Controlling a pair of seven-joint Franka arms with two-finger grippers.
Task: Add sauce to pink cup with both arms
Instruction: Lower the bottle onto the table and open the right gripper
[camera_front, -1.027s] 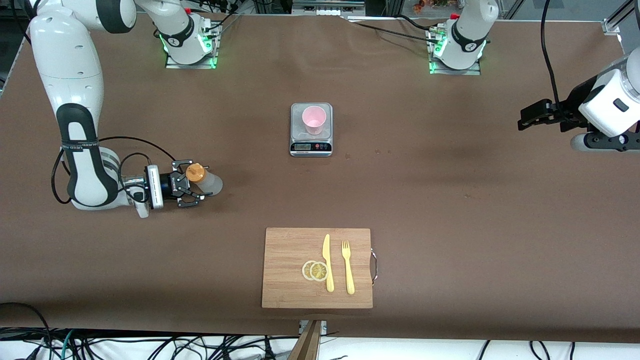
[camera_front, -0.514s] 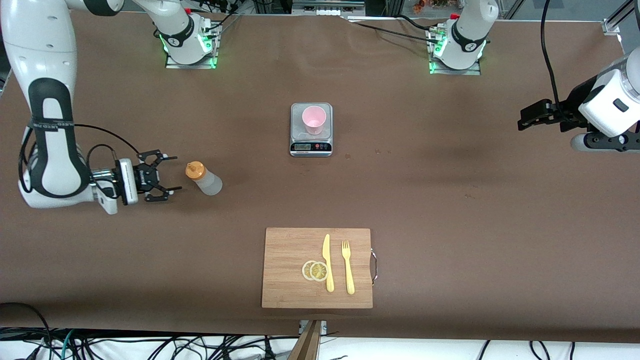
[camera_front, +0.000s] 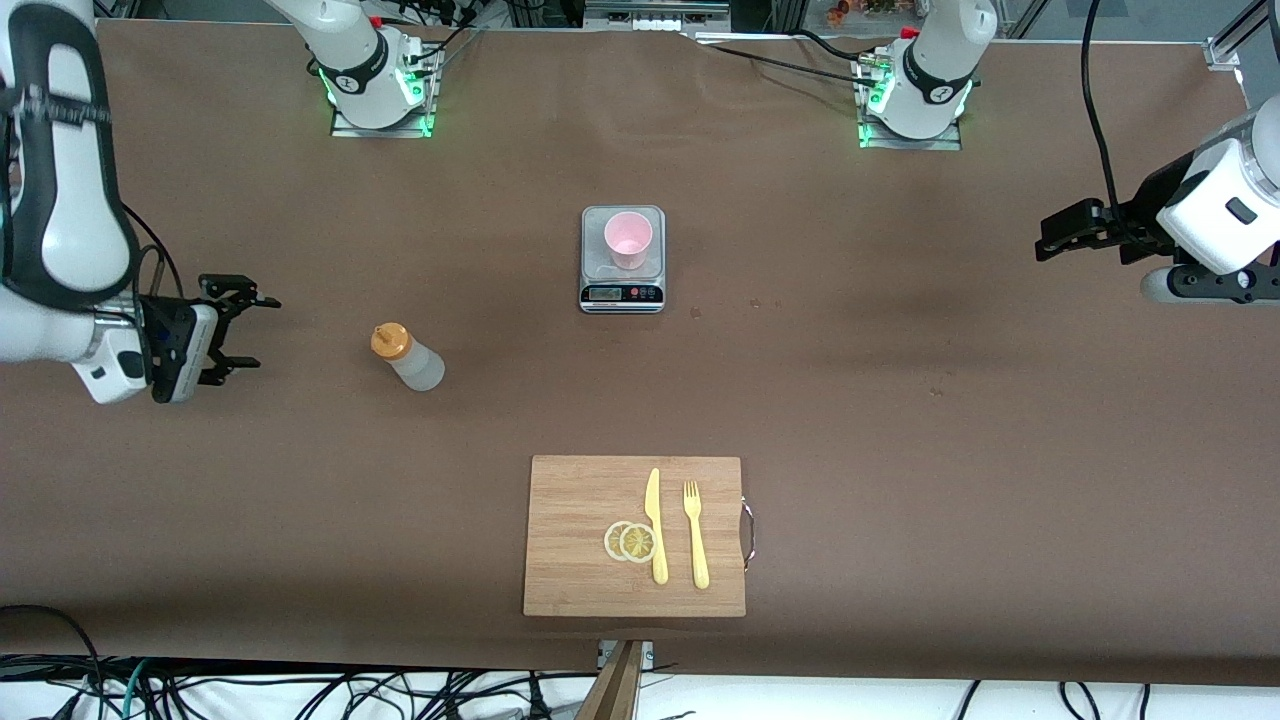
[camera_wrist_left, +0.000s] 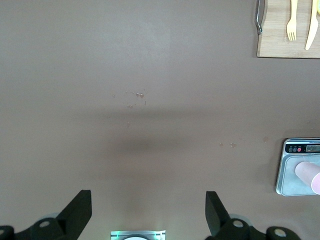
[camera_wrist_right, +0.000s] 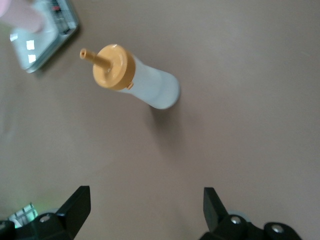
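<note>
Your right pincer (camera_front: 245, 333) hangs with fingers apart and empty over the table (camera_front: 900, 420), near the upright sauce bottle (camera_front: 408, 359) at the right arm's end. The pink cup (camera_front: 628, 239) stands on the scale (camera_front: 622, 292). Your left pincer (camera_front: 1048, 240) waits, fingers apart, over its own end.
</note>
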